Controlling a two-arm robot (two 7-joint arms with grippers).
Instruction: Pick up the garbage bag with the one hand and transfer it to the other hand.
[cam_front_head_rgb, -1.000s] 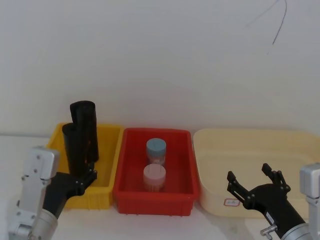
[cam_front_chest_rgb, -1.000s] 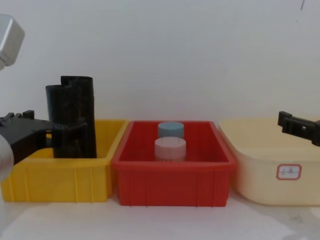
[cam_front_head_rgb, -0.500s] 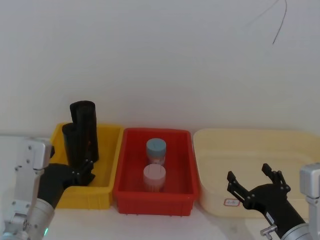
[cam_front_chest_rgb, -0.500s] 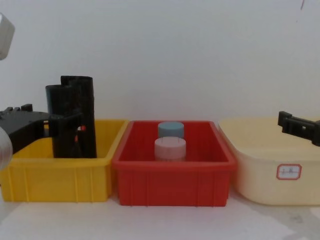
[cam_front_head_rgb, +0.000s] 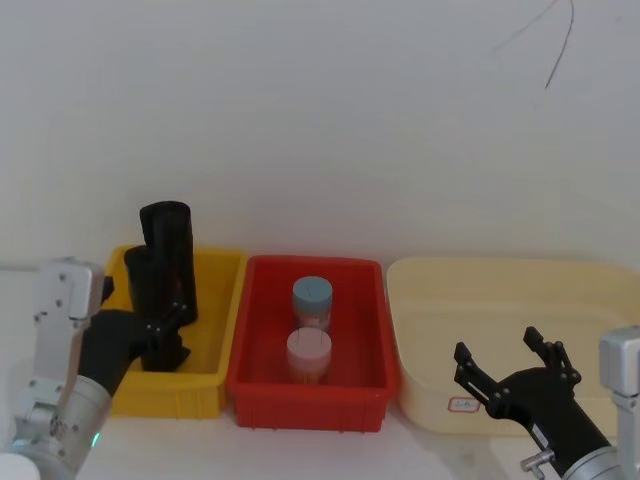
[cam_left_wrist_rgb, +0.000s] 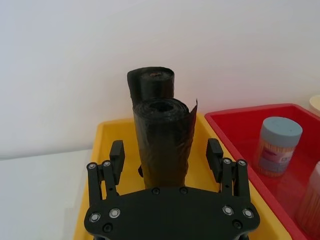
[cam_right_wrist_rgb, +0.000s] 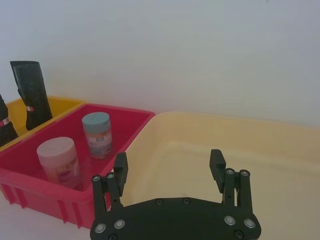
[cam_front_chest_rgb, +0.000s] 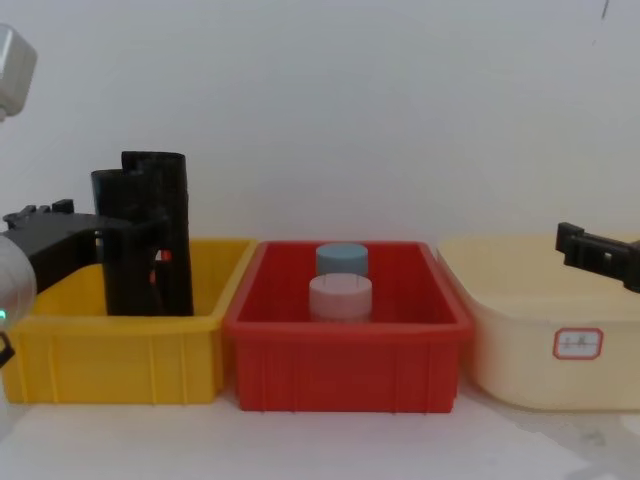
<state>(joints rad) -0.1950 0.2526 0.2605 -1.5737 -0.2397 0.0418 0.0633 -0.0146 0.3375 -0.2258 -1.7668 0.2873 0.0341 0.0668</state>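
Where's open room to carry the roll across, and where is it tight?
Free: inside the cream bin, beyond the open right gripper; also in the red bin, between the jars and its right wall. Tight: the yellow bin, where the open left gripper straddles the garbage bag, second roll close behind.

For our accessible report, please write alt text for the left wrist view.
The open left end effector straddles a black bag roll standing in a yellow bin. A second roll stands behind it; a red bin holds a blue-capped jar.
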